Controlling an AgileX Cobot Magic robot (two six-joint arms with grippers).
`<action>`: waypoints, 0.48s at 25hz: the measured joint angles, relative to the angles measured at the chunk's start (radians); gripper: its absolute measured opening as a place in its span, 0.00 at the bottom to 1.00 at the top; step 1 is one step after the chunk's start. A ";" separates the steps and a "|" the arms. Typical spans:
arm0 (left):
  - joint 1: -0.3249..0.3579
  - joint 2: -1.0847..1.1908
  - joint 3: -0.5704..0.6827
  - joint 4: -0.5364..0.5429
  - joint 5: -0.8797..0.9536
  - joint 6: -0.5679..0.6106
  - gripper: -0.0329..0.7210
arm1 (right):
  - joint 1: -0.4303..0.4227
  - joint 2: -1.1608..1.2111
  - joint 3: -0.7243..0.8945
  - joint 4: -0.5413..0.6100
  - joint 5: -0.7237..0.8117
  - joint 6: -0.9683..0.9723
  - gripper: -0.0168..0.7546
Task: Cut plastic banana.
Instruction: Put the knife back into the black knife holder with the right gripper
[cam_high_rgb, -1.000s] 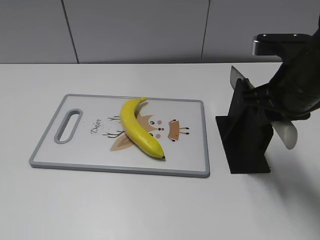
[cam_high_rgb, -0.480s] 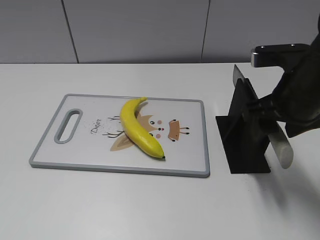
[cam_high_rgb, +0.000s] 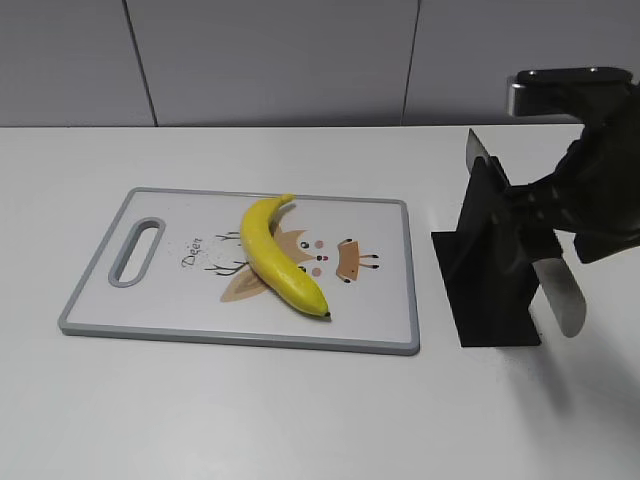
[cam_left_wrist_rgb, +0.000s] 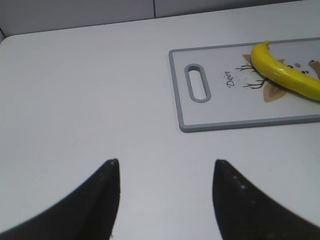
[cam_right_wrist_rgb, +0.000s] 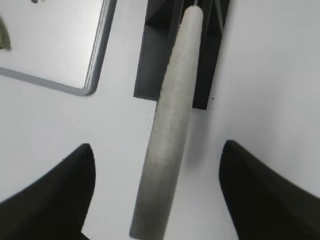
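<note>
The plastic banana (cam_high_rgb: 278, 258) lies whole on a grey-rimmed white cutting board (cam_high_rgb: 385, 300), stem at the back and dark tip at the front; it also shows in the left wrist view (cam_left_wrist_rgb: 285, 75). A knife stands in a black holder (cam_high_rgb: 490, 295), its grey handle (cam_high_rgb: 562, 295) sticking out to the right. My right gripper (cam_right_wrist_rgb: 157, 146) is open with the handle (cam_right_wrist_rgb: 172, 135) between its fingers, not touching them. My left gripper (cam_left_wrist_rgb: 165, 162) is open and empty over bare table, left of the board (cam_left_wrist_rgb: 210, 112).
The knife's blade tip (cam_high_rgb: 475, 155) sticks up behind the holder (cam_right_wrist_rgb: 150, 75). The board has a handle slot (cam_high_rgb: 138, 250) at its left end. A grey panelled wall runs behind the table.
My right arm has shifted a little over the knife holder, and the knife handle now shows longer and hangs lower. The banana and board have not moved.
</note>
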 joint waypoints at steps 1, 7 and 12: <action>0.000 0.000 0.000 0.000 0.000 0.000 0.81 | 0.000 -0.026 0.000 0.001 0.018 -0.020 0.79; 0.000 0.000 0.000 0.000 0.000 0.000 0.81 | 0.000 -0.187 0.009 0.004 0.125 -0.134 0.77; 0.000 0.000 0.000 0.000 0.000 0.000 0.81 | 0.000 -0.342 0.111 0.006 0.133 -0.157 0.77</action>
